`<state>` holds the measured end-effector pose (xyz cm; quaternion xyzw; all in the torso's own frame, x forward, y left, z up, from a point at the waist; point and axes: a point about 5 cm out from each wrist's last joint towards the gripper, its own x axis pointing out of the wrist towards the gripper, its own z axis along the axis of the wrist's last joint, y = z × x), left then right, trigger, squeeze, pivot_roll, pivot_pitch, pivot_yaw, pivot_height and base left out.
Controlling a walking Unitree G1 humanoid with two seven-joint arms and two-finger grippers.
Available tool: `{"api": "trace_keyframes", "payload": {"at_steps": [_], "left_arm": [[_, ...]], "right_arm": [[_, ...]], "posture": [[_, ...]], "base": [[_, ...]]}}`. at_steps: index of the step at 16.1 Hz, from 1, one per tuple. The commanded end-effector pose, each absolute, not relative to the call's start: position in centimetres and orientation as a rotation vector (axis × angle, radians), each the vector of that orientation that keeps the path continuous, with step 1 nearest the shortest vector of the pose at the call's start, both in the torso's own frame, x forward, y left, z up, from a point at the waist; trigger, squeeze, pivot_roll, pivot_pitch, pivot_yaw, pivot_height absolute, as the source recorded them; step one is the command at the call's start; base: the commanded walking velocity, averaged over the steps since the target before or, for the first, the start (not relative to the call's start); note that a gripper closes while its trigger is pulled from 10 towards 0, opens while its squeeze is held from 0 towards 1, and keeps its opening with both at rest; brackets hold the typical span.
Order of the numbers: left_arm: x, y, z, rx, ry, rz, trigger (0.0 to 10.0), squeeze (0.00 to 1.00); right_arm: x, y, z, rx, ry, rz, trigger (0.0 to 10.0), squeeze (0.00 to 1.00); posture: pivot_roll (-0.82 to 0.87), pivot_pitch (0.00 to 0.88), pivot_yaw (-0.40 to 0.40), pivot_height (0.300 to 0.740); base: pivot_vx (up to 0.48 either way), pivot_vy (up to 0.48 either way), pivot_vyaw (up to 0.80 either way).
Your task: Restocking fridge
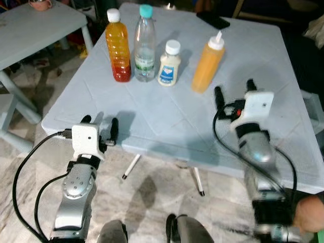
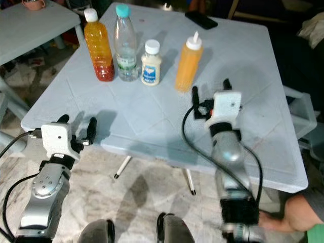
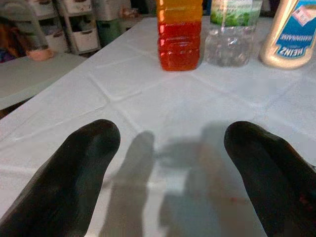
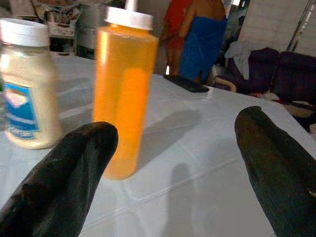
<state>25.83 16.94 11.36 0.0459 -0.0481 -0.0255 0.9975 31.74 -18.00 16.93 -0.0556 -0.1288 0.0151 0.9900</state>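
Four containers stand in a row at the far side of the white table: an orange drink bottle with a white cap, a clear water bottle with a teal cap, a mayonnaise jar and an orange squeeze bottle. My left gripper hovers open at the table's near-left edge, pointing toward the drink bottle. My right gripper is open over the table, just right of and nearer than the squeeze bottle. Nothing lies between either pair of fingers.
A black phone lies at the table's far edge. A second white table with a pink bowl stands at the back left. A person's hand is at the lower right, by my right arm. A person stands beyond the table.
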Motion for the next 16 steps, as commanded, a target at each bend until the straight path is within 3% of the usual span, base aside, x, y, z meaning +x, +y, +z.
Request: {"api": "trace_keyframes", "payload": {"at_steps": [1, 6, 16], "left_arm": [[25.6, 17.2, 11.6, 0.1, -0.097, -0.053, 10.0, 0.0], [24.9, 17.9, 12.1, 0.132, -0.08, -0.047, 10.0, 0.0], [24.2, 18.6, 12.8, 0.158, -0.055, -0.057, 10.0, 0.0]], "right_arm": [[32.0, -18.3, 17.2, -0.111, -0.27, 0.031, 10.0, 0.0], [33.6, -16.9, 19.1, -0.135, -0.344, 0.204, 10.0, 0.0], [35.3, -16.9, 21.4, -0.188, -0.44, 0.213, 10.0, 0.0]], "posture": [[0.11, 0.212, -0.038, 0.74], [0.15, 0.239, -0.021, 0.74], [0.19, 0.268, 0.013, 0.74]], "base": [[0.0, 0.0, 0.0], [0.0, 0.0, 0.0], [0.0, 0.0, 0.0]]}}
